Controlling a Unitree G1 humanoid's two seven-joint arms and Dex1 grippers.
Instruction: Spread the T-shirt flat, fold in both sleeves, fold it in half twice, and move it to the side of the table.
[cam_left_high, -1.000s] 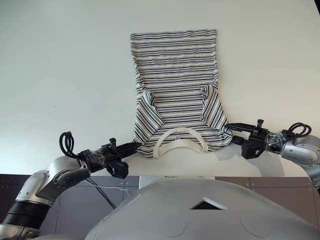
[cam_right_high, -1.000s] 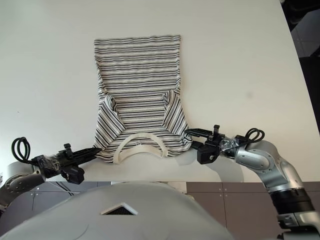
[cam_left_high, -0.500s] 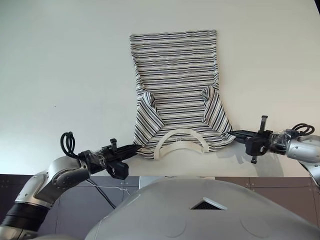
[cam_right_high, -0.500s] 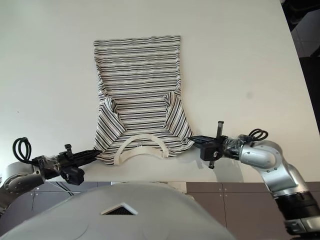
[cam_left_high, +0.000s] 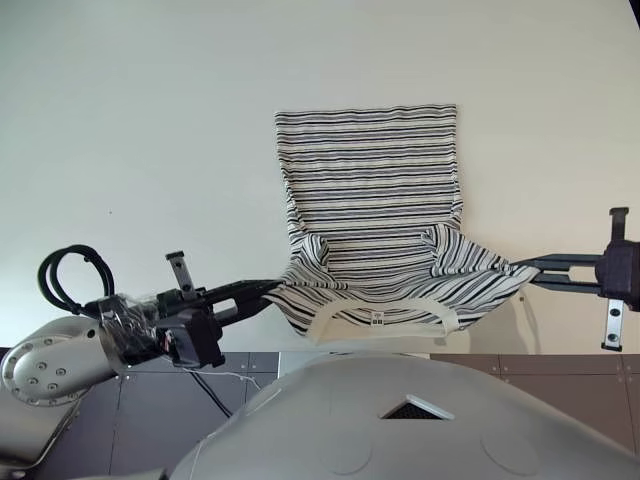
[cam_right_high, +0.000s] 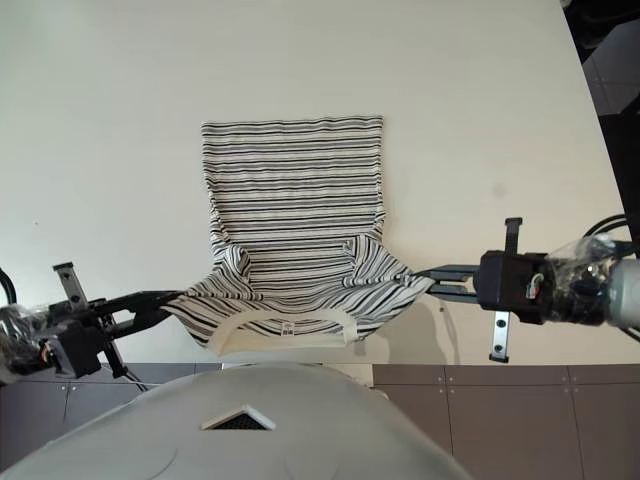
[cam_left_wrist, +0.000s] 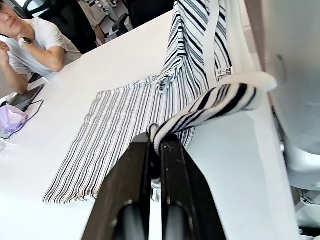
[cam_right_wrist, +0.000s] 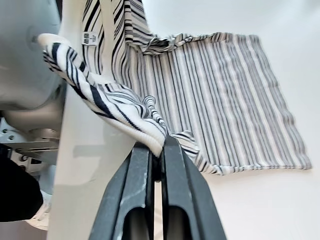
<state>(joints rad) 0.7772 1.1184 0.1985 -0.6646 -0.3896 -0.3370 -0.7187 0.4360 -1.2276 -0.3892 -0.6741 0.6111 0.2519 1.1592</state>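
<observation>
— Left hand (cam_left_high: 270, 288), head view?
— Yours pinches the T-shirt's (cam_left_high: 370, 190) near left corner; right hand (cam_left_high: 522, 270) pinches the near right. Far half lies on the counter (cam_left_high: 140, 120).
— Wrist views?
— Both clamped on striped fabric.

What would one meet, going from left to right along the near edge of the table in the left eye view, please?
left gripper, shut on the shirt's left corner → T-shirt, its near edge lifted → right gripper, shut on the right corner.
</observation>
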